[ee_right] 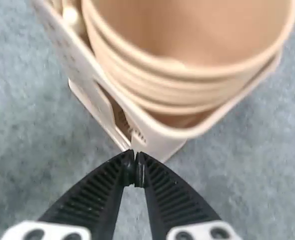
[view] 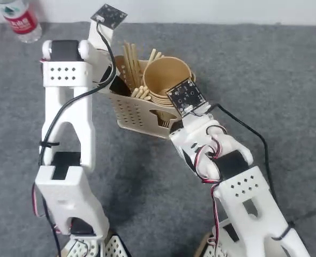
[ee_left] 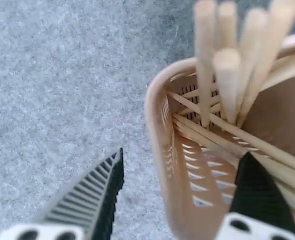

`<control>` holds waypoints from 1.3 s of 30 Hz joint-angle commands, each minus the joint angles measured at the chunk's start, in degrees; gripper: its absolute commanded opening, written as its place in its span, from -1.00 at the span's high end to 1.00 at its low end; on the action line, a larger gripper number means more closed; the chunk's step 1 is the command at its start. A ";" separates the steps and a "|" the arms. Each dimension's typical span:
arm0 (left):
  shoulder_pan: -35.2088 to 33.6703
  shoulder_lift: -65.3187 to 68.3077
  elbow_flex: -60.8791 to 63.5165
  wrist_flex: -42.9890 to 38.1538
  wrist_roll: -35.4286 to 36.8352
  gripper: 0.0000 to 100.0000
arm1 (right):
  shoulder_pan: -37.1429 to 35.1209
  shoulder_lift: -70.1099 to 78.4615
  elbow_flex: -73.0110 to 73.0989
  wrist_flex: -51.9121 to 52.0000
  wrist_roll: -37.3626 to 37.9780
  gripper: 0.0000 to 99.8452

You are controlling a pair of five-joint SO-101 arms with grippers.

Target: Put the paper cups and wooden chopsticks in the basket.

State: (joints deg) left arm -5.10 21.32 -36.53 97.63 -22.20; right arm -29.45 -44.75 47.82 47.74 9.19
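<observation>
Paper cups (ee_right: pixel 187 45) nested, perforated beige basket (view: pixel 130 113)

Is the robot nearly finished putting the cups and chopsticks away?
Nearly. Done: the stacked paper cups and wooden chopsticks stand in the basket. In hand: nothing; the left pincer is open astride the basket's wall, the right pincer shut by its corner. Left: probably just backing away.

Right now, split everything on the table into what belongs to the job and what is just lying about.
Job: paper cups, stacked in the basket; wooden chopsticks, standing in it too.
Lying about: plastic bottle at the table's far edge.
</observation>
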 commanded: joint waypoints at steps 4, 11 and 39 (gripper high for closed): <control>2.64 -1.58 -0.57 2.73 -1.32 0.32 | 6.46 10.33 -0.88 -9.80 0.79 0.99; 3.69 -5.98 -0.40 2.99 -2.29 0.32 | 7.69 12.97 -0.88 -11.21 0.62 0.99; -5.19 -21.19 8.57 -5.98 -0.70 0.31 | 9.89 -10.95 -6.59 8.13 0.79 0.99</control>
State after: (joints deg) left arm -6.24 2.77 -27.82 97.01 -25.01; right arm -19.78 -49.67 44.48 53.54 9.27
